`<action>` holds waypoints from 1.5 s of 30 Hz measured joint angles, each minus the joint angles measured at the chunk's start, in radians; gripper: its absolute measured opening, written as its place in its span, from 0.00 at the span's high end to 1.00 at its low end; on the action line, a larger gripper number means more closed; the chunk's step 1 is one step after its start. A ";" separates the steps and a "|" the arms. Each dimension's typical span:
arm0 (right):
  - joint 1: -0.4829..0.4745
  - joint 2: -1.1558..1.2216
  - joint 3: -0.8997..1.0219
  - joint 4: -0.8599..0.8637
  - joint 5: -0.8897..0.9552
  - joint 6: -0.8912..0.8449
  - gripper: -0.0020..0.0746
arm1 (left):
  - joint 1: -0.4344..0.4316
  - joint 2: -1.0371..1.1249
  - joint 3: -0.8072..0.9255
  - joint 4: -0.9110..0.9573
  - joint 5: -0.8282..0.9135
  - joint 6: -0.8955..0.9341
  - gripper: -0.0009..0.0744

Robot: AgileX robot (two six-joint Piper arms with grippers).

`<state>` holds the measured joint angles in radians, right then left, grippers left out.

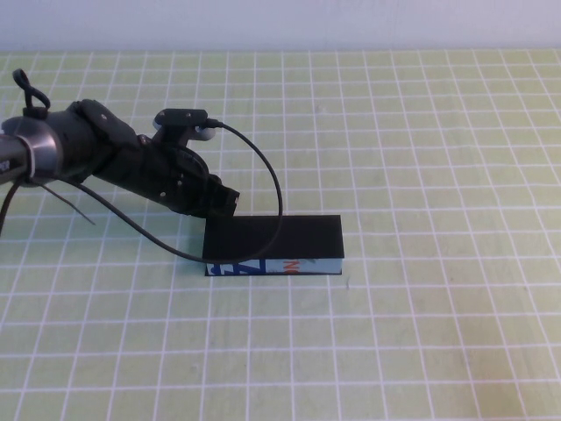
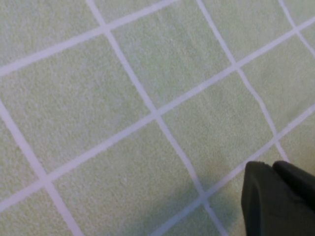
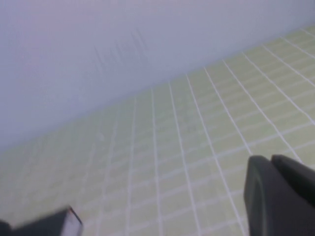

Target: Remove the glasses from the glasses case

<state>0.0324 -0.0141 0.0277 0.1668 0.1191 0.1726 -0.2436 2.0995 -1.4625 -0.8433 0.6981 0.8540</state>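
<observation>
The glasses case [image 1: 273,246] lies closed near the middle of the green grid mat, its black lid on top and its light blue printed side facing me. The glasses are hidden. My left gripper [image 1: 226,203] is low at the case's far left corner, beside the lid; I cannot tell whether it touches. In the left wrist view its fingers [image 2: 272,166] are pressed together over bare mat, holding nothing. My right gripper [image 3: 273,164] is out of the high view; in the right wrist view its fingers are together and empty above the mat.
The left arm's black cable [image 1: 263,167] loops over the case's lid. A white wall [image 1: 280,22] borders the mat's far edge. A dark object with a pale edge [image 3: 56,225] sits at a corner of the right wrist view.
</observation>
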 joint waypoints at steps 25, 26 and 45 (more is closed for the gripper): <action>0.000 0.694 -0.635 0.284 0.673 -0.325 1.00 | 0.000 0.000 -0.002 -0.002 0.023 0.006 0.99; 0.000 0.753 -0.664 0.308 0.689 -0.374 1.00 | 0.000 0.000 -0.002 -0.002 0.023 0.006 0.99; 0.596 1.526 -1.174 0.156 0.587 -0.677 1.00 | 0.000 0.000 -0.002 -0.002 0.024 0.006 0.99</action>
<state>0.6285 1.5118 -1.1464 0.3225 0.7060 -0.5042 -0.2436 2.0995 -1.4641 -0.8450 0.7224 0.8603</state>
